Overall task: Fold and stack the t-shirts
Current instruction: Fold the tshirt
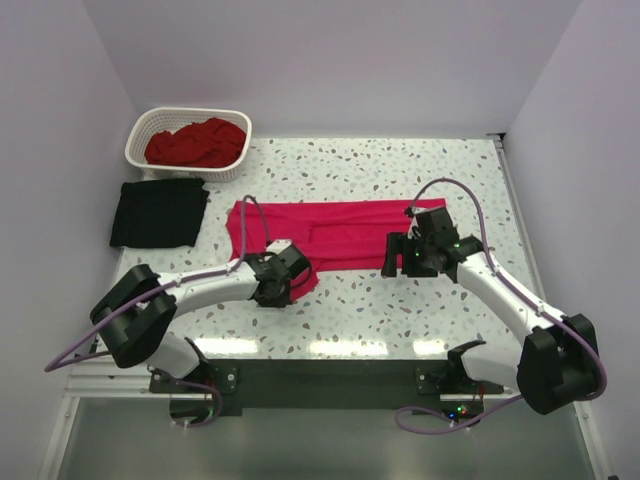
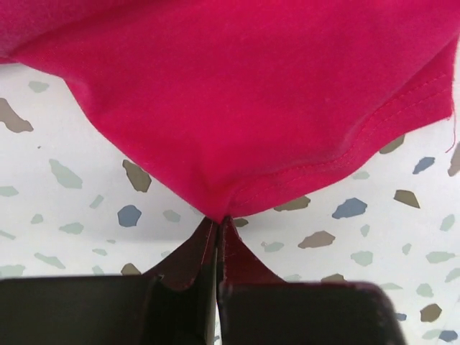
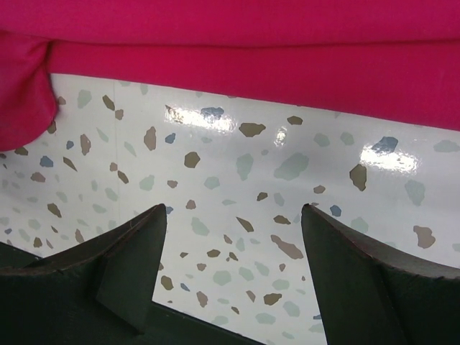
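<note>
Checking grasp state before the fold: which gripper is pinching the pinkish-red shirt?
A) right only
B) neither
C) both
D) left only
D: the left gripper is shut on a corner of the pinkish-red shirt, while the right gripper stands open, short of the fabric.

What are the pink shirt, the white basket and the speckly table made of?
The pink shirt: soft matte cloth, draping, with a stitched hem. The basket: probably white plastic, moulded in a lattice. The table: glossy speckled stone or laminate, hard to tell which; lights reflect off it.
</note>
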Available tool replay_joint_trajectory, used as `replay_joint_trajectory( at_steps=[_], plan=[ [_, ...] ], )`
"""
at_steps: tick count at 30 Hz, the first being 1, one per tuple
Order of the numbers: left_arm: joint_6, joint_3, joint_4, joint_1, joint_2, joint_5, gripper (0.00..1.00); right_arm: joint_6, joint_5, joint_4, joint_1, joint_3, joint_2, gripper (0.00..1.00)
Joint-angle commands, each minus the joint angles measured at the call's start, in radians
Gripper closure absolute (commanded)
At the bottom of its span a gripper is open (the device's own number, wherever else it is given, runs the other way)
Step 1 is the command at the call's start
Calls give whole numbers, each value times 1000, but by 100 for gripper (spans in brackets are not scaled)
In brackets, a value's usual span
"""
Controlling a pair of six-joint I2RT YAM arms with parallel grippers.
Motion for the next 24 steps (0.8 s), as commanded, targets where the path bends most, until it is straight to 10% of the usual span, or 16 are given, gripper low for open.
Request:
replay_joint_trajectory(
  at_steps=[1,24],
  plan=[
    [-6,93,-12,-5,-24,-30,100,-16,-30,41,2,-1,-15,21],
    [353,760,33,418,339,-34,100,-54,-57,63,2,59,69,25]
  ],
)
